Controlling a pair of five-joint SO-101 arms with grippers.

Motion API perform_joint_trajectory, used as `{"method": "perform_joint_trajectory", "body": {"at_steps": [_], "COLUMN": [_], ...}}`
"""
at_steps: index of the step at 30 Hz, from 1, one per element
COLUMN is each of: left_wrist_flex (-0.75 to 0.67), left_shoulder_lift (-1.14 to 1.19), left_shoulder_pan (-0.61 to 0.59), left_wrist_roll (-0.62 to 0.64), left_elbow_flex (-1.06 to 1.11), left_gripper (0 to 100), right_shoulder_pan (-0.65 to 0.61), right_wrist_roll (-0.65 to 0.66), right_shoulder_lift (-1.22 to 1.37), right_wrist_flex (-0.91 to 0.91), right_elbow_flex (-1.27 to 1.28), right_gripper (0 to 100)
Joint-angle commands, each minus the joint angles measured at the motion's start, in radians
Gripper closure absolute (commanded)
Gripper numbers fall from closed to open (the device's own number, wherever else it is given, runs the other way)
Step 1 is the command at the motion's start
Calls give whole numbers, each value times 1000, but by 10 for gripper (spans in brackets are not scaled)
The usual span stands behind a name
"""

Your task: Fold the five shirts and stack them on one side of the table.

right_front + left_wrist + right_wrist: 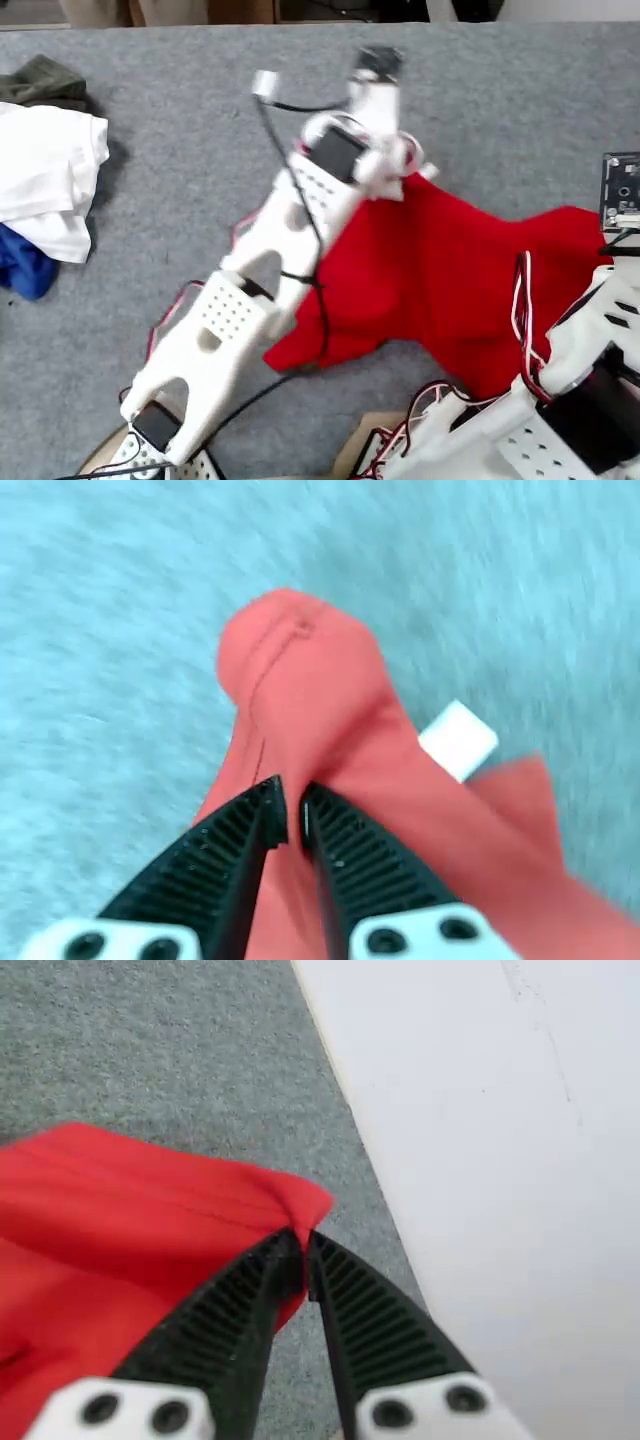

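Looks like a robotics lab or workshop bench, not a home. Shown by the flat grey felt-covered table (520, 110), by a white perforated plastic robot arm (250, 300) and a second such arm (580, 350) beside it, and by bare red and white cables (521, 300) strung along the second. Bounded on one side by a plain white surface (500, 1110); wall or floor, cannot tell. Strewn with test laundry: a crumpled red cloth shirt (440, 270), plus a heap of white, blue and olive cloth shirts (45, 170).
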Motion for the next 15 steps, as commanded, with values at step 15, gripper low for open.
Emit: {"method": "perform_joint_trajectory", "body": {"at_steps": [15], "left_wrist_flex": [28], "left_shoulder_lift": [-111], "left_shoulder_pan": [-640], "left_wrist_roll": [75], "left_elbow_flex": [60], "left_gripper": [981], "right_shoulder_pan": [-680], "right_wrist_roll": [-215], "right_shoulder_lift": [309], "right_wrist_flex": [-448], "right_elbow_flex": [341], "right_gripper": [992]}}
